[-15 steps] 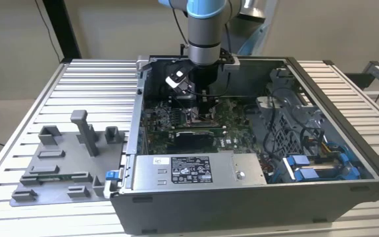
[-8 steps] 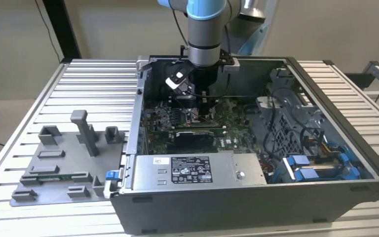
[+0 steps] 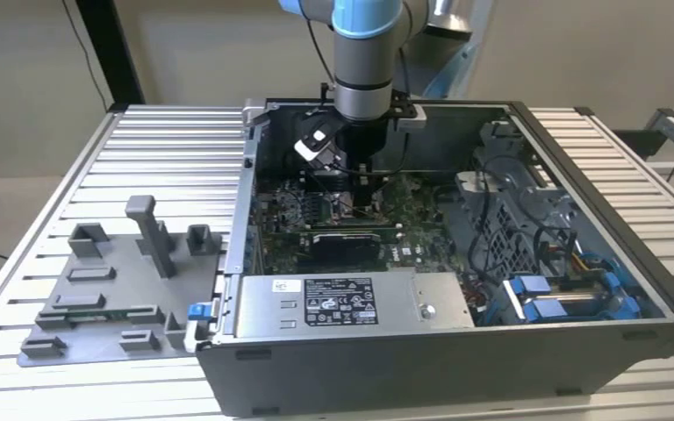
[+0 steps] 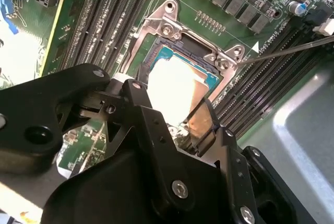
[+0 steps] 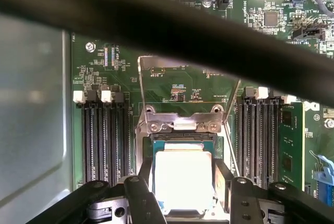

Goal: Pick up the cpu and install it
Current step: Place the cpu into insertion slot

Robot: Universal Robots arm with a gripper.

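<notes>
Reaching down into the open computer case (image 3: pixel 455 346), the tool (image 5: pixel 182 174) has its fingers (image 5: pixel 221 182) closed onto two opposite edges of the cpu (image 5: pixel 182 182), which sits in the socket (image 5: pixel 180 125).

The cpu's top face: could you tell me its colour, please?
Pale silvery-white on the cpu, bordered in teal-green; best in the first wrist view.

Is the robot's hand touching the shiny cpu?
Yes. In the first wrist view the hand sits close on both sides of the cpu, gripping it.
</notes>
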